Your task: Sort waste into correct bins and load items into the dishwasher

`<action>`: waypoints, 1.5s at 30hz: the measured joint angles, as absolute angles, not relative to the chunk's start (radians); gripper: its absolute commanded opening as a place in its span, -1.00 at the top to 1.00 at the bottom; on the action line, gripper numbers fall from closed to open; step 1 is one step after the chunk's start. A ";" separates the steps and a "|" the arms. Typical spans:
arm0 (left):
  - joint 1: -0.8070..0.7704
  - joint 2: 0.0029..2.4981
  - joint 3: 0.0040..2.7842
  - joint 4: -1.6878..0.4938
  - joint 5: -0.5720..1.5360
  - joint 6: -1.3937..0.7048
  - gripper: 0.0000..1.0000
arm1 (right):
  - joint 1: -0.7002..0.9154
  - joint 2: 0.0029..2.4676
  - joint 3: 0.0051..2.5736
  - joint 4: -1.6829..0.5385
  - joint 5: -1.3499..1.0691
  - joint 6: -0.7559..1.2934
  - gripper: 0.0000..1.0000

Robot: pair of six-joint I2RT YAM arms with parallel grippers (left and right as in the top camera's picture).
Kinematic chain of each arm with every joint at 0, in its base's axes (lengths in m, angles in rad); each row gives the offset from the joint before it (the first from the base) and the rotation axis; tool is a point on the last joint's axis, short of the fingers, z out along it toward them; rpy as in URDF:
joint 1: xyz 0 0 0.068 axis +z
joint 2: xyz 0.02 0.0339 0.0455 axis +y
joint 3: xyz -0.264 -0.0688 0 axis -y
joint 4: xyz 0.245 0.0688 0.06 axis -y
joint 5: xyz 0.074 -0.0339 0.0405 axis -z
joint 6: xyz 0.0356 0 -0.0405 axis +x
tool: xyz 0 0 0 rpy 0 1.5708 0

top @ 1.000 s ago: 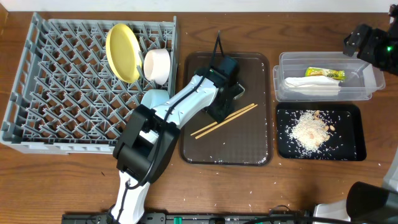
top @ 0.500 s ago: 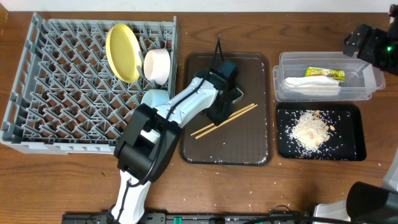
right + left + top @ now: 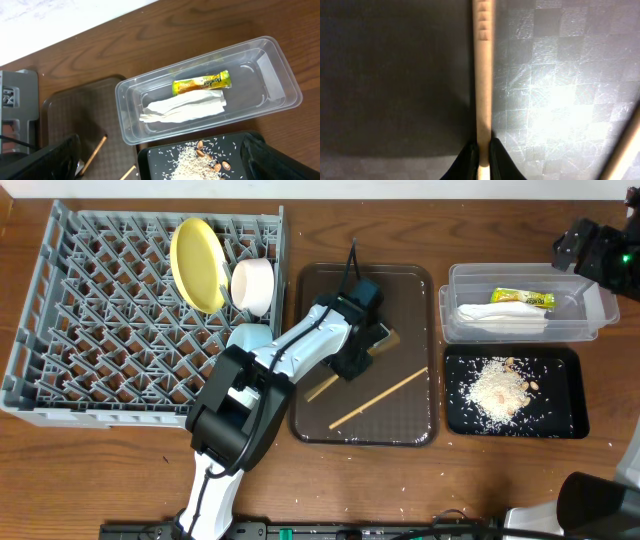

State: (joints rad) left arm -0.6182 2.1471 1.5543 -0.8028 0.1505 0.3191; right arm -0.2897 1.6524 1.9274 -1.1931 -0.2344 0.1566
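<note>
My left gripper [image 3: 366, 346] is down on the dark-brown serving tray [image 3: 405, 300], shut on one wooden chopstick [image 3: 482, 75], whose end sticks out below the arm [image 3: 321, 389]. The other chopstick [image 3: 378, 398] lies loose and slanted on the tray. In the grey dish rack [image 3: 90, 330] stand a yellow plate [image 3: 197, 263] and a white bowl [image 3: 253, 285]; a light-blue bowl [image 3: 248, 338] sits at its right edge. The clear tub [image 3: 270, 70] holds the yellow-green wrapper [image 3: 201, 82] and white napkin [image 3: 182, 109]. Rice crumbs [image 3: 497, 388] lie in the black tray [image 3: 560, 360]. My right gripper [image 3: 160, 150] hangs open above the bins.
The right arm [image 3: 592, 248] is at the far right corner, above the tub. A few stray crumbs dot the wooden table [image 3: 470, 480] near the front edge. The left arm [image 3: 270, 370] stretches from the front across the rack's corner to the serving tray.
My left gripper has shut on one chopstick. The pair has split: the other chopstick has shifted down and to the right on the serving tray. The right arm has not moved.
</note>
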 measured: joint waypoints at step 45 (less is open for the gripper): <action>-0.117 1.575 1.380 -1.003 -0.060 -0.023 0.85 | -0.290 1.652 1.927 -1.193 -0.234 0.157 -0.98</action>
